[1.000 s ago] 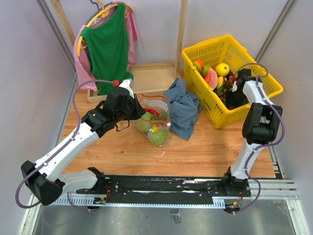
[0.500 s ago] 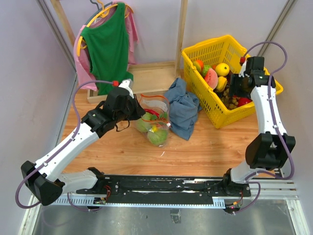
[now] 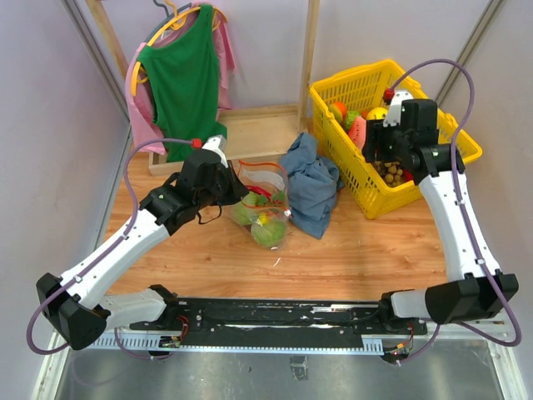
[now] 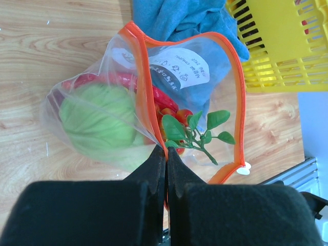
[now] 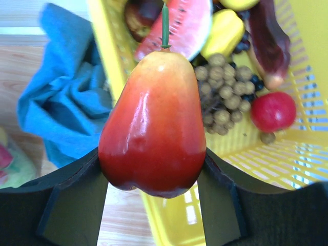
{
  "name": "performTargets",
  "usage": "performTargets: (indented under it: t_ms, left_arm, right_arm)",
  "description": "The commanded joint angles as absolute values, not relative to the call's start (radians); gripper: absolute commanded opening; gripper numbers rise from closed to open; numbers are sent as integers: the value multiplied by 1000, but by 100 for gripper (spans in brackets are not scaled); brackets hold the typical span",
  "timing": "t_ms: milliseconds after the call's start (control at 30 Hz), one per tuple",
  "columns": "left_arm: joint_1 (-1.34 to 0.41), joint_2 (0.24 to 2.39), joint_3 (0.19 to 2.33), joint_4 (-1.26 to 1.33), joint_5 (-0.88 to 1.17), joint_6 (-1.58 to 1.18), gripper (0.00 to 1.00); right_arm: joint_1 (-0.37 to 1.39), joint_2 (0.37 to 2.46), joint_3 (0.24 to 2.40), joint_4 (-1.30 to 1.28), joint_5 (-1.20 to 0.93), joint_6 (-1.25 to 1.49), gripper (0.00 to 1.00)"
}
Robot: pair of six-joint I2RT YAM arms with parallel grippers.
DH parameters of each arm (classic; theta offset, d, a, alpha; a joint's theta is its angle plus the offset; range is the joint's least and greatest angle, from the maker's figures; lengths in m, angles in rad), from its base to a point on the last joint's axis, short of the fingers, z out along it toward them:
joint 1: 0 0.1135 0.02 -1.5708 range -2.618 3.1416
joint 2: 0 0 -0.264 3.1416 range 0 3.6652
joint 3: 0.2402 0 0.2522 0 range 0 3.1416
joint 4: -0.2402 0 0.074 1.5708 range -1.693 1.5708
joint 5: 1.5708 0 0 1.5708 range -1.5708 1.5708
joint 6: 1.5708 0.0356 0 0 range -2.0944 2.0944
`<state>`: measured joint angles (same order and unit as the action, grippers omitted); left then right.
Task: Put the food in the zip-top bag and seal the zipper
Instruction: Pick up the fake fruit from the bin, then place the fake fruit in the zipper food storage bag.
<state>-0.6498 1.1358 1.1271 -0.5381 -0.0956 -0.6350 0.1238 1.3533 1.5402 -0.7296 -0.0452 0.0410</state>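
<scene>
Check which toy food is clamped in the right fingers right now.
The glossy red-and-orange pear-shaped fruit with a green stem, held over the yellow basket; the watermelon slice and round red fruit lie loose inside.

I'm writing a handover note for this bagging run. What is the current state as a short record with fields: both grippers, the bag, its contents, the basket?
left gripper: shut, pinching the zipper at the bag's mouth
right gripper: closed on a red pear-shaped fruit, over the yellow basket
zip-top bag: mouth open, unsealed
inside bag: green cabbage, red chili, leafy sprig
basket contents: more toy food, including a watermelon slice
blue cloth: between bag and basket
</scene>
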Motion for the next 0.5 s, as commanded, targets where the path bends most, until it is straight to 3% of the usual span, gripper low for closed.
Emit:
performTargets:
  t_ms: [0,467]
  left_arm:
    - [-642,1118,1116,-497,-92,-647,0]
    - [-642,1098,1110,-500,-90,-655,0]
  right_arm:
    - [251,1267,1489,-624,-206,5,2]
    - [685,1326,1447,-431,-328,35,9]
